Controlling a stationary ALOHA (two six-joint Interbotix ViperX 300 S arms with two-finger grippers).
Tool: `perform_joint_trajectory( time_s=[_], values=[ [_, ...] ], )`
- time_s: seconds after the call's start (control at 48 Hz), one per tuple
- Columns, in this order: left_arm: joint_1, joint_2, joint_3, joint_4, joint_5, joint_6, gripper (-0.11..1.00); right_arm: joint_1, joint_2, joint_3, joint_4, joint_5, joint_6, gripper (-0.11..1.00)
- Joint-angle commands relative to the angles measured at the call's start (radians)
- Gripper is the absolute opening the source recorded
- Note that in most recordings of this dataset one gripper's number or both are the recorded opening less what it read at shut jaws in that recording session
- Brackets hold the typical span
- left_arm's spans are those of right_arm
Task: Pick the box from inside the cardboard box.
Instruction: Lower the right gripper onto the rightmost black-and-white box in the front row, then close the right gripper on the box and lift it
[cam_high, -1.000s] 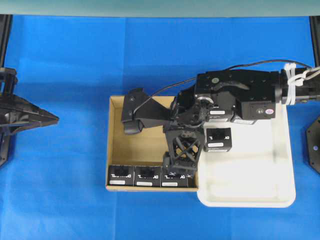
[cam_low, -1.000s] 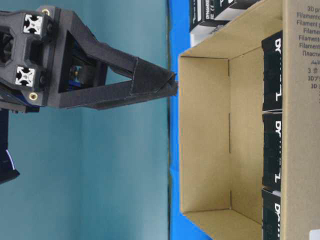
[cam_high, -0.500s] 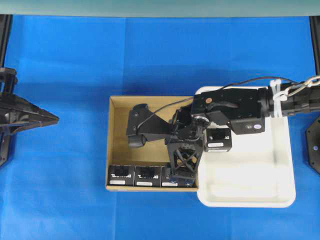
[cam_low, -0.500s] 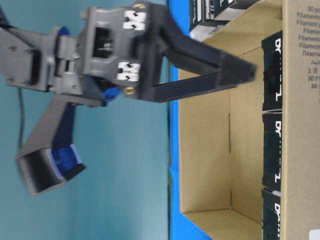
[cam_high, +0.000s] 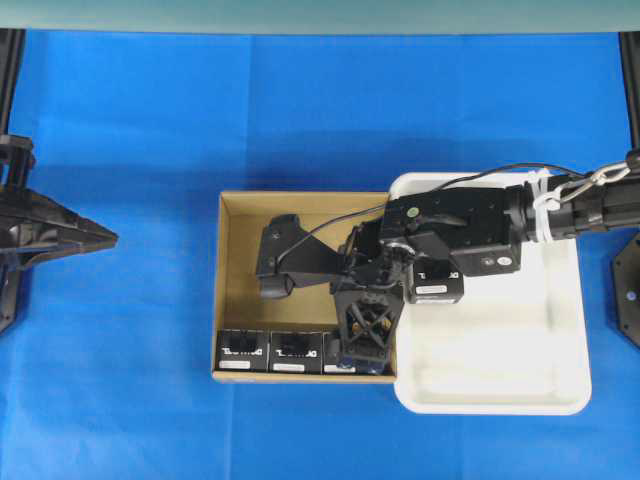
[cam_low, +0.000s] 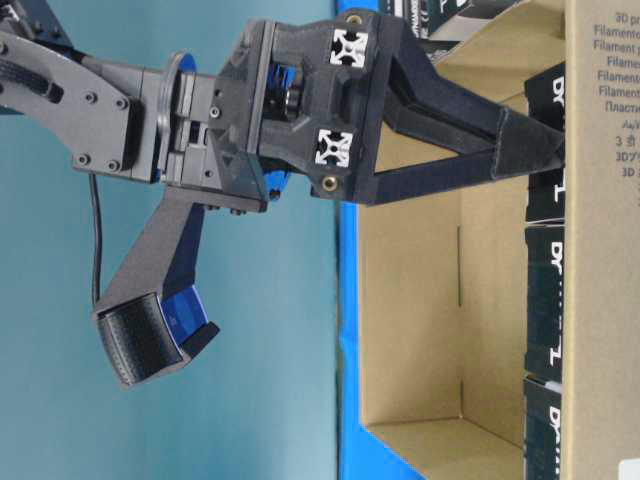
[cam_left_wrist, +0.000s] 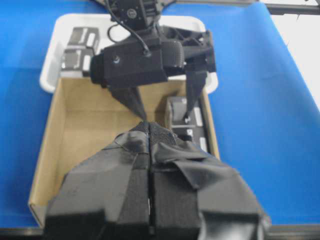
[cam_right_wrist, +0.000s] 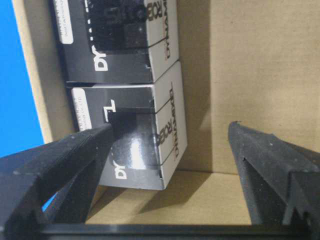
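Blue cloth covers the whole worktop (cam_high: 140, 350), and a pale green strip runs along its far edge. Sitting on the cloth is the cardboard box (cam_high: 228, 290), brown and open on top. The right gripper (cam_high: 322, 318) reaches down into it with its two fingers spread wide apart, holding nothing. Three black boxes sit in a row along one wall of the cardboard box. The box (cam_right_wrist: 131, 149) at the end of the row, in the corner, is right by the gripper. One finger (cam_right_wrist: 65, 157) hangs over that box's side, and the other finger is over bare cardboard, well off to the other side. Just beside the cardboard box is a white tray (cam_high: 500, 390), under the right arm. It holds more black boxes, but the arm covers most of them, so I cannot count them. The left gripper (cam_left_wrist: 149, 131) waits far away from the cardboard box, with its fingers pressed together and nothing between them.
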Motion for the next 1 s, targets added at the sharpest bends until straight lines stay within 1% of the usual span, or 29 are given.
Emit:
perform_joint_trajectory(
  time_s=[0.0,0.146,0.416,0.562,0.791,0.979],
  values=[
    [0.003,0.005,-0.028,0.003,-0.005,-0.002,-0.07,0.003,0.008,0.009,0.005,-0.009,0.0,0.99],
    [0.003,0.006,-0.028,0.003,-0.005,-0.002,-0.07,0.0,0.003,0.032,0.0,-0.023,0.003,0.99],
    [0.003,0.005,-0.029,0.003,-0.006,-0.002,-0.07,-0.046,-0.009,0.055,-0.003,-0.035,0.002,0.99],
    [0.003,0.005,-0.029,0.003,-0.011,-0.002,-0.07,-0.067,-0.011,0.055,-0.04,-0.029,0.002,0.99],
    [0.003,0.005,-0.029,0.003,-0.011,-0.002,-0.07,-0.112,-0.012,0.055,-0.049,-0.034,-0.002,0.99],
    [0.003,0.005,-0.029,0.003,-0.011,-0.002,-0.07,-0.146,-0.015,0.055,-0.08,-0.031,0.0,0.99]
  ],
)
